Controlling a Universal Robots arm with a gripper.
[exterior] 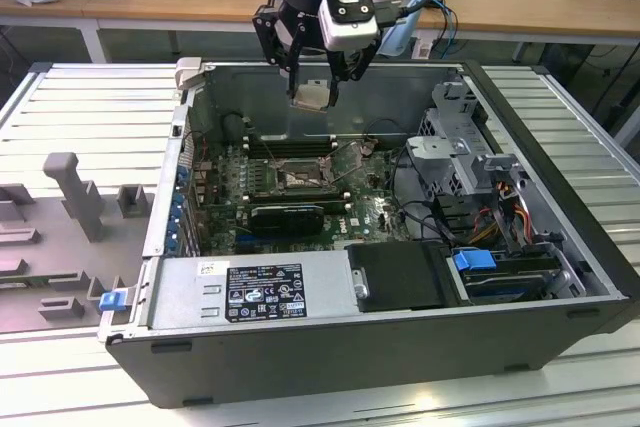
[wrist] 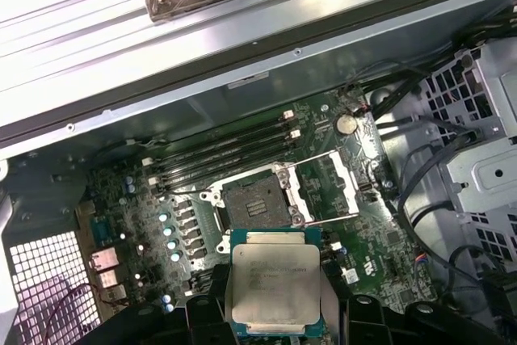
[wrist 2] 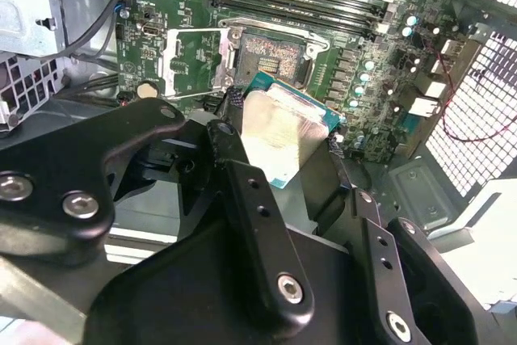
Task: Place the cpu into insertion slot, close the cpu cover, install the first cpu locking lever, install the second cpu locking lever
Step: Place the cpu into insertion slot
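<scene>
Silver-grey cpu [wrist: 275,284] lies flat, clenched in my claw [exterior: 314,87], hovering over the open computer case [exterior: 400,357], apart from the insertion slot [wrist: 257,204] mid-motherboard [wrist: 367,244] (cpu cover [wrist: 327,187] swung open beside it). I'd square the chip's corners to the socket frame and keep it level.

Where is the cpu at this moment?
In the exterior view, the cpu hangs in the gripper above the open case, not yet in the insertion slot.
</scene>
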